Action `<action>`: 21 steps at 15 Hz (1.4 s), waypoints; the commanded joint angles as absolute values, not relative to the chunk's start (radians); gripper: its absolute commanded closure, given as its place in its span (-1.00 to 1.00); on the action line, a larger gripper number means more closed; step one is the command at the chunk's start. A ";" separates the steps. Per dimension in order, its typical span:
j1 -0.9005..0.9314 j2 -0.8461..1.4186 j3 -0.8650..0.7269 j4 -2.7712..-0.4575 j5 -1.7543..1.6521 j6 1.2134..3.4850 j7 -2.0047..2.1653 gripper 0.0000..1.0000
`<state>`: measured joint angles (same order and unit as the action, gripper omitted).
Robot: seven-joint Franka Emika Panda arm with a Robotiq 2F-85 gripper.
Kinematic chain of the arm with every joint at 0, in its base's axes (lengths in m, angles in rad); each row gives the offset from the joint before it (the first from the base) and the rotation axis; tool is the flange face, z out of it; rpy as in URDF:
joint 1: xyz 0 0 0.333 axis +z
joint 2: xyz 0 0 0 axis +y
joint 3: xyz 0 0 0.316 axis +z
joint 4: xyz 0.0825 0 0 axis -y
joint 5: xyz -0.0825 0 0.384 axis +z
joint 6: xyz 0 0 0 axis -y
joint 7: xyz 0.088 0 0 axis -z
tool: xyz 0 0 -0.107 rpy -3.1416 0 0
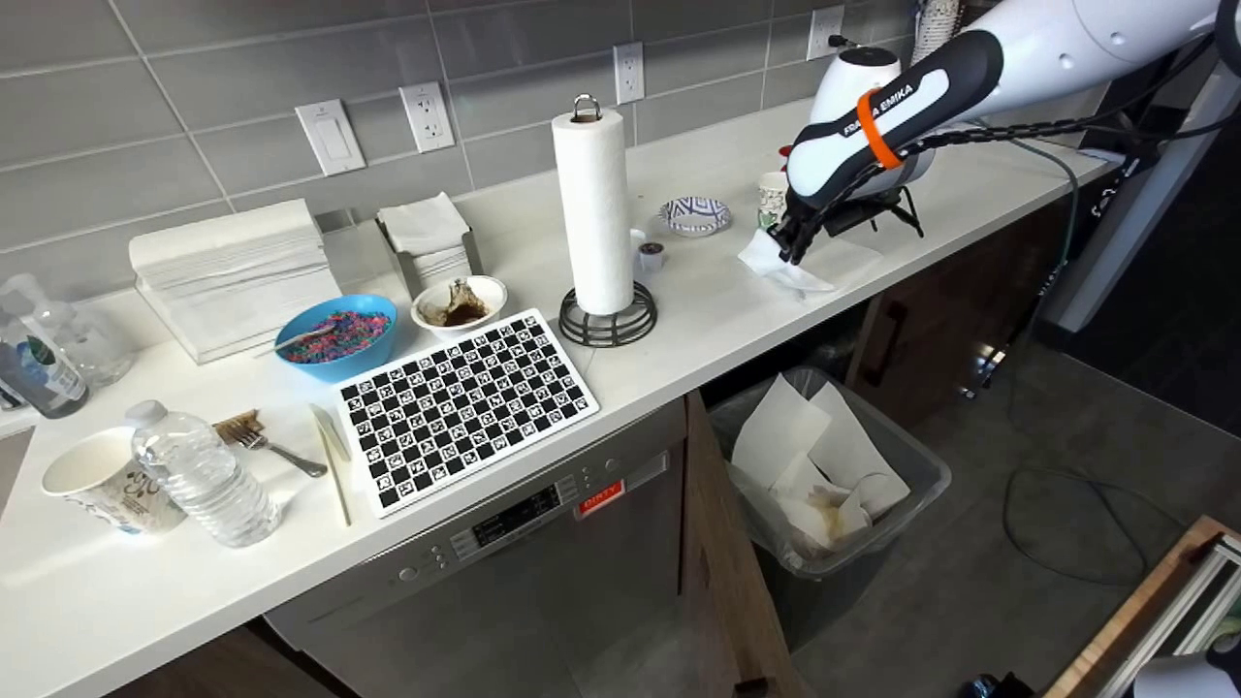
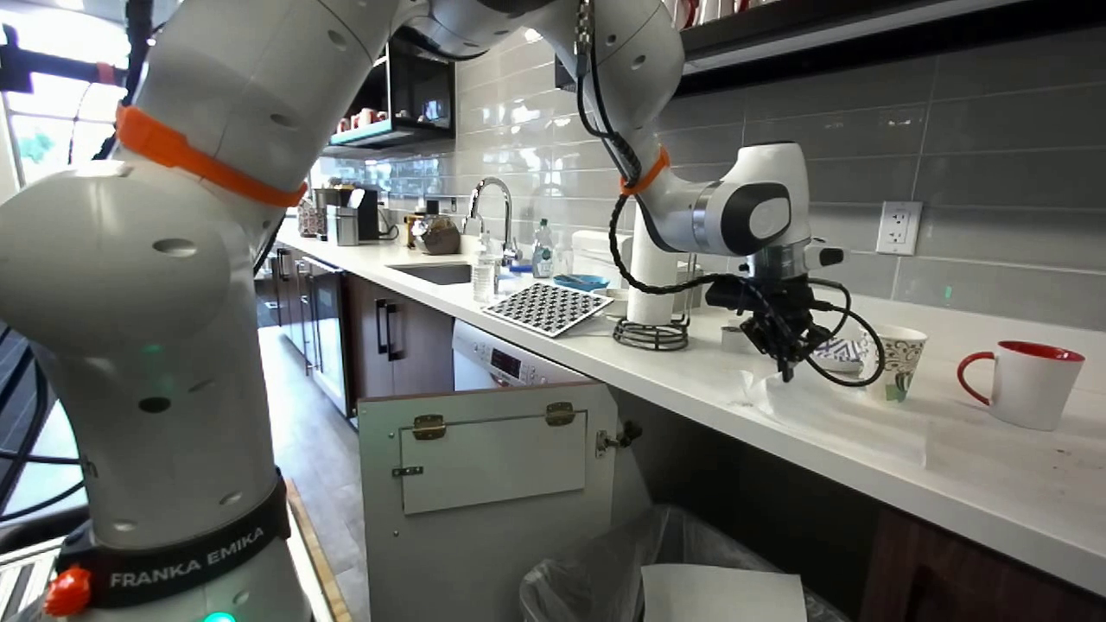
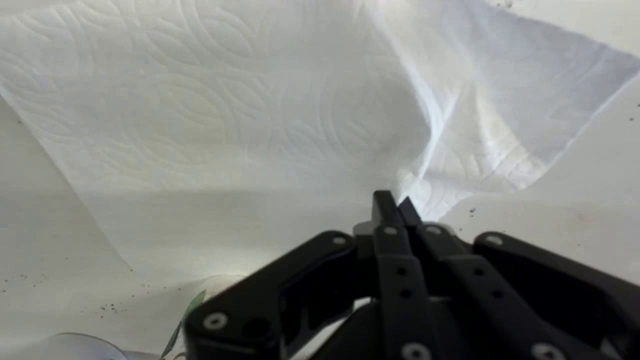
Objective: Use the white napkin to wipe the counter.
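Observation:
The white napkin (image 3: 225,115) fills much of the wrist view, creased and bunched where it meets my fingertips. My gripper (image 3: 396,201) is shut on the napkin near one edge. In an exterior view my gripper (image 1: 790,250) is low over the white counter (image 1: 679,325), with the napkin (image 1: 768,257) partly raised at the fingers and partly lying flat. In an exterior view the napkin (image 2: 834,419) lies on the counter (image 2: 976,484) under the gripper (image 2: 786,367). Small dark crumbs (image 3: 107,308) dot the counter around the napkin.
A paper cup (image 1: 773,192) and a patterned bowl (image 1: 694,215) stand close behind the gripper. A red-rimmed mug (image 2: 1032,389) stands farther along. A paper towel roll (image 1: 596,213) and a patterned mat (image 1: 465,407) are also on the counter. A bin (image 1: 926,490) stands below the front edge.

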<state>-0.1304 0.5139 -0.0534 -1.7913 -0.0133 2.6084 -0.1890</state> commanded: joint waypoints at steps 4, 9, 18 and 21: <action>-0.130 0.554 -0.059 -1.794 -0.013 2.625 -0.127 1.00; -0.138 0.545 -0.041 -1.820 -0.008 2.555 -0.152 1.00; -0.138 0.469 -0.017 -1.862 -0.022 2.260 -0.293 1.00; -0.137 0.450 -0.013 -1.871 -0.027 2.141 -0.343 1.00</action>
<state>-0.1304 0.4738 -0.0238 -1.8272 -0.0155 2.2312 -0.2920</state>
